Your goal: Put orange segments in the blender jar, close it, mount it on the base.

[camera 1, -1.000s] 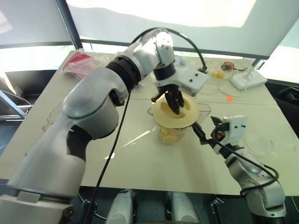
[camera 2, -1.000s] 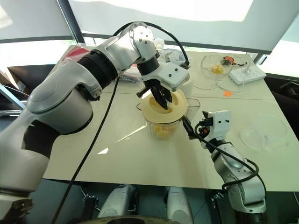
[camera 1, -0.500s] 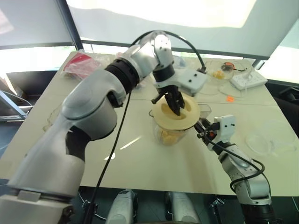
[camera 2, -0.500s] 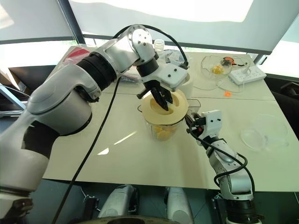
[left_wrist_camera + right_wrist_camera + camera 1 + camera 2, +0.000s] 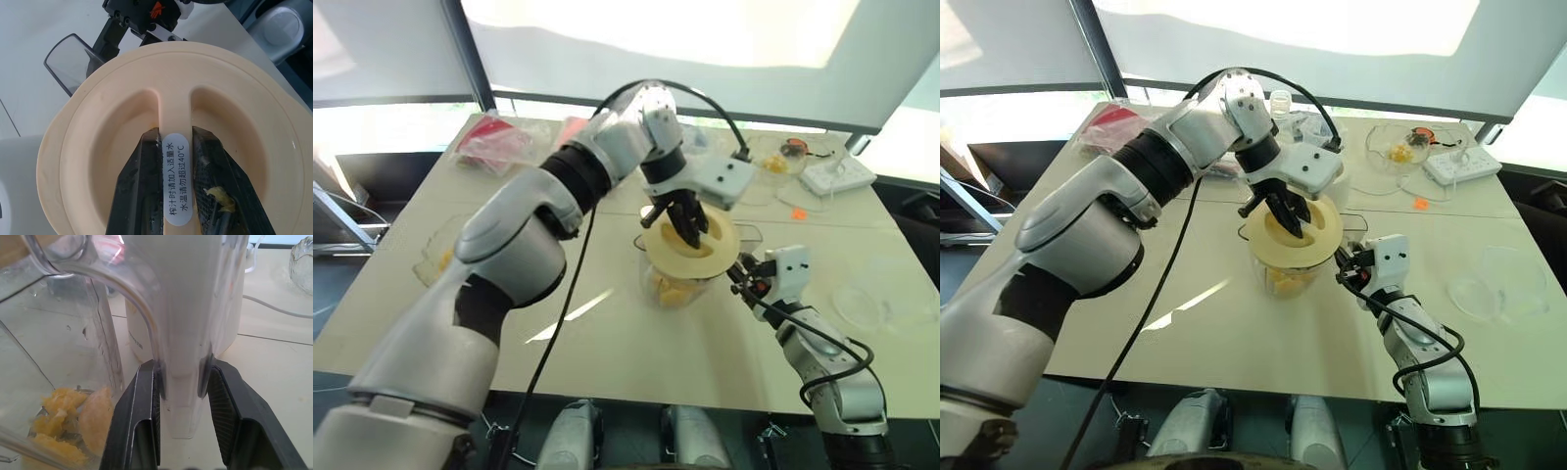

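The clear blender jar (image 5: 658,279) stands mid-table with the orange segments (image 5: 73,416) piled at its bottom. A pale-yellow round lid (image 5: 721,241) lies on the jar's mouth. My left gripper (image 5: 175,134) points down from above and is shut on the lid's raised middle ridge. From the right, my right gripper (image 5: 182,364) lies level and is shut on the jar's clear side handle (image 5: 181,333). Just behind the jar, the cream-white base (image 5: 229,308) is largely hidden by my left wrist.
At the back right are a clear scalloped bowl (image 5: 1396,147) with orange bits, a white power strip (image 5: 1459,164) and a tiny orange scrap (image 5: 1420,204). Another clear bowl (image 5: 1498,284) sits at the right. A red packet (image 5: 494,137) lies at the back left.
My right gripper moved in from beside the jar and closed on its handle. The left gripper stayed on the lid's ridge.
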Available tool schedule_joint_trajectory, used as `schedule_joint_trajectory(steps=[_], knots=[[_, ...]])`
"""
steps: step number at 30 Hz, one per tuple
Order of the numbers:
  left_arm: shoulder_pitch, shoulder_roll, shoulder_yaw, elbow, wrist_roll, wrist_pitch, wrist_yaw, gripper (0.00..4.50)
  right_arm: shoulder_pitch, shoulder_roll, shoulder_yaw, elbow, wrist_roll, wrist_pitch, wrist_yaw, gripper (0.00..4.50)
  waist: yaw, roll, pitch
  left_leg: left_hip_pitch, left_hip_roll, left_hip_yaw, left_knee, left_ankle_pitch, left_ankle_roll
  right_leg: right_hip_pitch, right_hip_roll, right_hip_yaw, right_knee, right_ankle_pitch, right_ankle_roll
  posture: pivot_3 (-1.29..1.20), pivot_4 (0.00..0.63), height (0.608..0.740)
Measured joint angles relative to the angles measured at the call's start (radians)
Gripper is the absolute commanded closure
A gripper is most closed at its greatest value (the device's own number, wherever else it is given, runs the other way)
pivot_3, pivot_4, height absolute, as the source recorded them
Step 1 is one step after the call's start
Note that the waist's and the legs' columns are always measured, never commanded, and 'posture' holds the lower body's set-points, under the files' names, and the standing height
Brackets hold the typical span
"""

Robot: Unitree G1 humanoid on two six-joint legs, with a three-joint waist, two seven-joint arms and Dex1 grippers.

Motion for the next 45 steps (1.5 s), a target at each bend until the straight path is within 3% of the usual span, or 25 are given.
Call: schedule_joint_trajectory(steps=[7, 11, 22, 36, 45], knots=[[0.051, -0.019, 0.083, -0.182, 0.109, 0.367, 0.025, 4.26, -0.026, 0.001, -0.003, 0.031, -0.007, 0.014, 0.003, 3.67, -0.001, 0.0, -0.013, -0.001, -0.007, -0.005, 0.0, -0.003, 0.006, 0.003, -0.004, 0.001, -0.002, -0.003, 0.004, 0.0, 0.15, 0.74], [0.066, -0.024, 0.103, -0.253, 0.152, 0.49, 0.026, 4.26, -0.03, 0.0, -0.005, 0.032, -0.007, 0.02, 0.011, 3.67, -0.001, 0.002, -0.016, -0.001, -0.009, -0.006, 0.0, -0.007, 0.011, 0.004, -0.006, 0.001, -0.002, -0.005, 0.008, 0.0, 0.15, 0.74], [0.079, -0.04, 0.127, -0.273, 0.196, 0.534, 0.024, 4.26, -0.031, -0.003, -0.011, 0.027, -0.008, 0.037, 0.012, 3.67, 0.0, 0.002, -0.02, -0.001, -0.014, -0.008, -0.001, -0.008, 0.013, 0.005, -0.012, 0.001, -0.002, -0.007, 0.01, 0.0, 0.15, 0.74], [0.084, -0.05, 0.19, -0.172, 0.214, 0.546, 0.041, 4.26, 0.013, 0.056, 0.017, -0.129, -0.068, 0.17, -0.144, 3.67, 0.008, 0.002, -0.019, -0.003, -0.017, -0.011, -0.002, -0.009, 0.015, 0.003, -0.018, -0.002, -0.002, -0.007, 0.012, 0.0, 0.15, 0.74], [0.118, 0.013, 0.194, -0.274, 0.218, 0.643, 0.039, 4.26, 0.008, 0.116, 0.078, -0.186, -0.124, 0.225, -0.225, 3.67, -0.012, 0.003, -0.02, -0.002, -0.015, -0.012, -0.003, -0.009, 0.015, 0.002, -0.017, -0.002, -0.001, -0.007, 0.012, 0.0, 0.15, 0.74]])
